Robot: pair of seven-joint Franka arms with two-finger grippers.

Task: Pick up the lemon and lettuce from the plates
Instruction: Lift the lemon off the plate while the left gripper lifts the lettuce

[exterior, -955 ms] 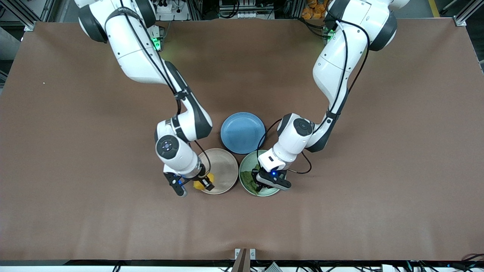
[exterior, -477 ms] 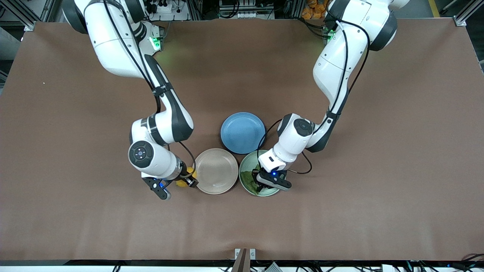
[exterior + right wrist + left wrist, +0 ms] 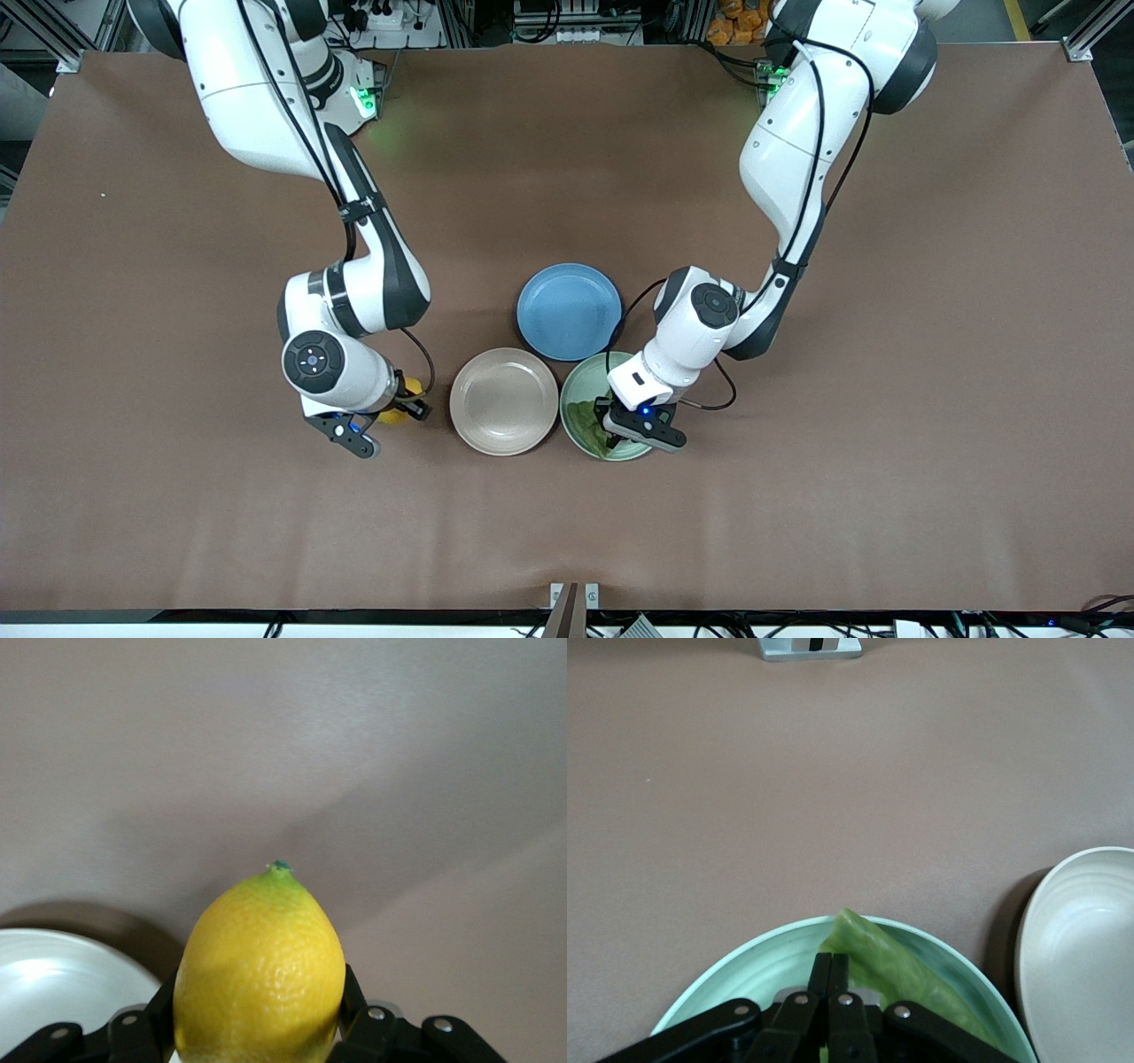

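On the brown tabletop (image 3: 797, 496), a blue plate (image 3: 569, 310) sits farther from the front camera than the beige plate (image 3: 503, 413) and mint plate (image 3: 580, 439) lying side by side. The left claw (image 3: 611, 434) is closed on the lettuce (image 3: 895, 967), low in the mint plate. The right claw (image 3: 390, 415) grips the lemon (image 3: 261, 966) over bare tabletop beside the beige plate, toward the right arm's end.
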